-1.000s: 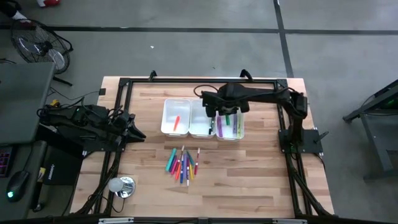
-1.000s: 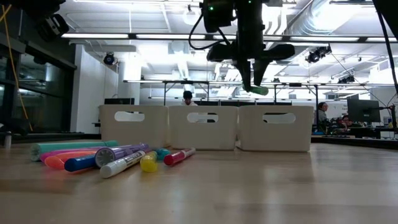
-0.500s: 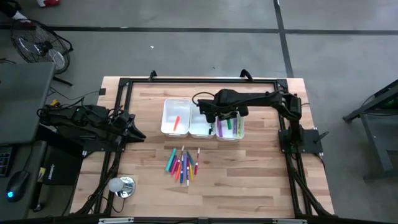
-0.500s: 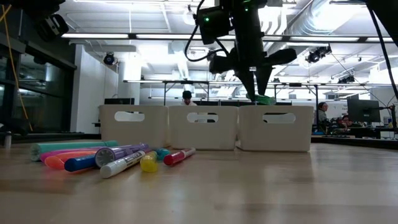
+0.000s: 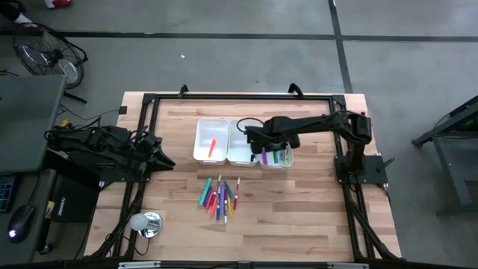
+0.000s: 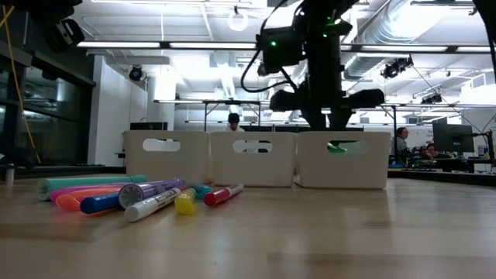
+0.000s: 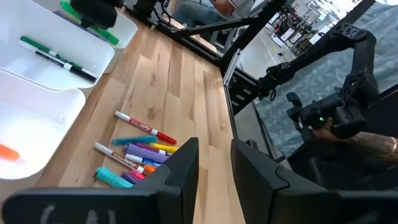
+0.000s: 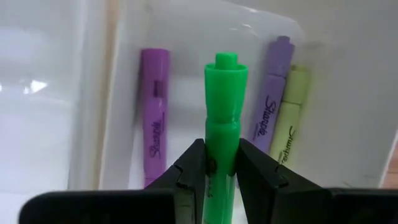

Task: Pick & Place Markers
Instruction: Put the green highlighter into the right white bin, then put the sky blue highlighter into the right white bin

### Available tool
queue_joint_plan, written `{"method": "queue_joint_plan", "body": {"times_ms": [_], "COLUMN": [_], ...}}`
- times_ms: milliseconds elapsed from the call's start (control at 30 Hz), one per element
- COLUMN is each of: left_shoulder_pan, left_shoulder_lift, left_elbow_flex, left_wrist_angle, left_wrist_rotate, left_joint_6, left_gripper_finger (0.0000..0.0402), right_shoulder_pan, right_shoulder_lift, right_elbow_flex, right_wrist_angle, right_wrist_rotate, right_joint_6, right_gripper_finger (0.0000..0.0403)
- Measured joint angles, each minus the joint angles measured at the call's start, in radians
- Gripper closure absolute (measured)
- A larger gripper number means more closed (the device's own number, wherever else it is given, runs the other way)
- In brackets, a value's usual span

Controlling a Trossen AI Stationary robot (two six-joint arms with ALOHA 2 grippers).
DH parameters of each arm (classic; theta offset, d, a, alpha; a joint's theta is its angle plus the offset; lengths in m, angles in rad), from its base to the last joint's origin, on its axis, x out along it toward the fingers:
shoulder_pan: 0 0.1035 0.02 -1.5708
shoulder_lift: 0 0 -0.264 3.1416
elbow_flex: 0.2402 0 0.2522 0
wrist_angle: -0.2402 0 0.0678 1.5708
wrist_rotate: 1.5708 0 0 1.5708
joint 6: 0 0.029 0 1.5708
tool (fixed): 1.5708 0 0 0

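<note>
My right gripper (image 5: 273, 149) is lowered into the right white bin (image 5: 290, 159) and is shut on a green marker (image 8: 225, 106). In the low view the marker (image 6: 336, 147) shows through the bin's handle slot. Purple markers (image 8: 153, 118) and a yellow-green one (image 8: 292, 118) lie on that bin's floor. The middle bin (image 5: 241, 158) holds a green and a black pen (image 7: 46, 51), and the left bin (image 5: 200, 142) holds an orange marker (image 5: 212, 146). Loose markers (image 5: 219, 198) lie in a heap on the table. My left gripper (image 7: 215, 171) waits open at the table's left edge. My right gripper pinches the green marker's barrel (image 8: 222, 146), just behind its stepped cap end, between the two fingers (image 8: 189, 165). The fingers lie along the marker, and its cap end sticks out past them. The marker is clear of the markers on the bin floor.
A black metal frame (image 5: 224, 97) borders the table. A shiny round object (image 5: 146, 223) stands near the table's near left corner. Bare wood lies between the heap and the bins and on the table's right half. People sit in the room behind the bins (image 6: 234, 122).
My right gripper has come down from above the right bin until its fingers dropped below the bin's rim, shifting slightly toward the table's near edge. It stayed shut on the green marker, which went down with it into the bin.
</note>
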Motion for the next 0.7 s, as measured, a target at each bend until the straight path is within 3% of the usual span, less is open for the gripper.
{"method": "queue_joint_plan", "body": {"times_ms": [300,700], "left_shoulder_pan": [0.000,0.000], "left_shoulder_lift": [0.000,0.000], "left_elbow_flex": [0.000,0.000], "left_wrist_angle": [0.002,-0.027], "left_wrist_rotate": [-0.012,-0.022], "left_joint_6": [-0.008,-0.011], "left_gripper_finger": [0.0309,0.0309], "right_shoulder_pan": [0.000,-0.010], "right_shoulder_lift": [-0.060,-0.148], "right_elbow_flex": [-0.111,-0.111], "right_wrist_angle": [0.104,0.134], "right_wrist_rotate": [-0.009,0.016], "right_joint_6": [0.028,-0.101], "right_gripper_finger": [0.0295,0.0229]}}
